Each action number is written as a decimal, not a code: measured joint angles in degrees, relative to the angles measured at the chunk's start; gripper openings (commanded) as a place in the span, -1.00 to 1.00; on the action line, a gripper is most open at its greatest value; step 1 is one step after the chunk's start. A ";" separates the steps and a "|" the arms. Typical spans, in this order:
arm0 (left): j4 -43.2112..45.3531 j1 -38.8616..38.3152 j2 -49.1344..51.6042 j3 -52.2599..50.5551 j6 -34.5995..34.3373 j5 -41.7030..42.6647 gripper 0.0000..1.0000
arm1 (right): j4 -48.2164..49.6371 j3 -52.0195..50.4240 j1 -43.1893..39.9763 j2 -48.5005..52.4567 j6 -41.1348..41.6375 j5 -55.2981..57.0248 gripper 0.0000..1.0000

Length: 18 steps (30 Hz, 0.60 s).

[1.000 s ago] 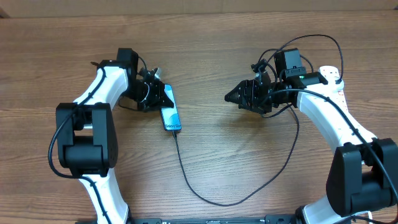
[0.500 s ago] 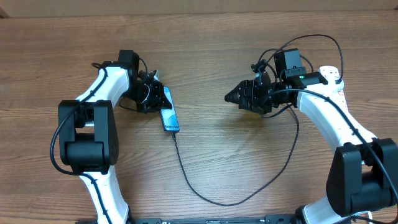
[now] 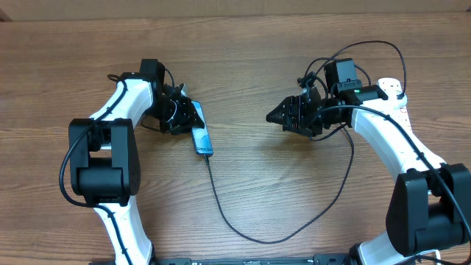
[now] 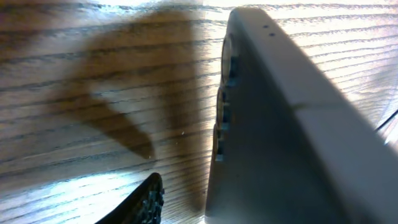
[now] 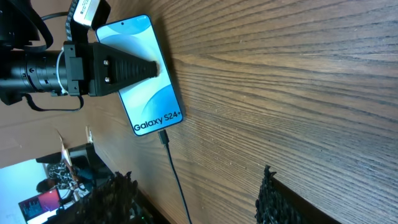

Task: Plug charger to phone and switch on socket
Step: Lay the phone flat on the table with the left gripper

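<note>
The phone (image 3: 201, 132) has a lit blue screen and lies left of centre; it also shows in the right wrist view (image 5: 148, 74). The black charger (image 3: 254, 237) cable is plugged into the phone's lower end and loops across the table toward the right arm. My left gripper (image 3: 184, 114) straddles the phone's left long edge, near its middle. One finger lies over the screen and the other (image 4: 148, 200) sits a small gap off the phone's back (image 4: 280, 155). My right gripper (image 3: 274, 115) is open and empty, right of the phone. The socket (image 3: 394, 87) is mostly hidden behind the right arm; only a white end shows.
The charger cable's loop (image 5: 177, 186) runs over the table's front middle between the two arms. The cable's far end (image 3: 352, 151) rises along the right arm. The table's back edge (image 3: 235, 13) runs behind both arms.
The left gripper opened partway and dipped slightly; the phone has hardly moved. The right arm has hardly moved.
</note>
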 measured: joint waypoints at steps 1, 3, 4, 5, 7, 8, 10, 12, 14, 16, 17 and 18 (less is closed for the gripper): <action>0.00 0.00 0.00 0.00 0.00 -0.02 -0.24 | -0.02 0.02 0.00 0.00 -0.02 -0.02 0.32; 0.00 0.00 0.00 0.00 0.00 -0.02 -0.23 | -0.04 0.00 0.00 0.00 -0.02 0.00 0.32; 0.00 0.00 0.00 0.00 0.00 -0.02 -0.23 | -0.04 0.00 0.00 0.00 0.00 -0.02 0.33; 0.00 0.00 0.00 0.00 0.00 -0.02 -0.24 | -0.04 0.02 0.00 0.00 -0.02 -0.02 0.32; 0.00 0.00 0.00 0.00 0.00 -0.02 -0.24 | -0.09 0.00 0.00 0.00 -0.02 -0.02 0.33; 0.00 0.00 0.00 0.00 0.00 -0.02 -0.23 | -0.04 0.00 0.00 0.00 -0.02 0.00 0.33; 0.02 0.00 0.00 0.00 0.00 -0.02 -0.16 | -0.11 0.00 0.00 0.00 0.00 0.00 0.32; 0.02 0.00 0.00 0.00 0.02 -0.04 -0.10 | -0.11 0.00 0.00 0.00 0.00 -0.02 0.33; 0.00 0.00 0.00 0.00 0.00 -0.07 -0.08 | -0.07 0.00 0.00 0.00 -0.02 -0.02 0.32; 0.00 0.00 0.00 0.00 0.00 -0.04 -0.07 | -0.09 0.00 0.00 0.00 0.00 -0.02 0.32; 0.02 0.00 0.00 0.00 0.00 -0.04 -0.07 | -0.09 0.02 0.00 0.00 0.00 -0.02 0.32; 0.00 0.00 0.00 0.00 0.00 -0.04 -0.09 | -0.13 0.00 0.00 0.00 -0.02 0.00 0.32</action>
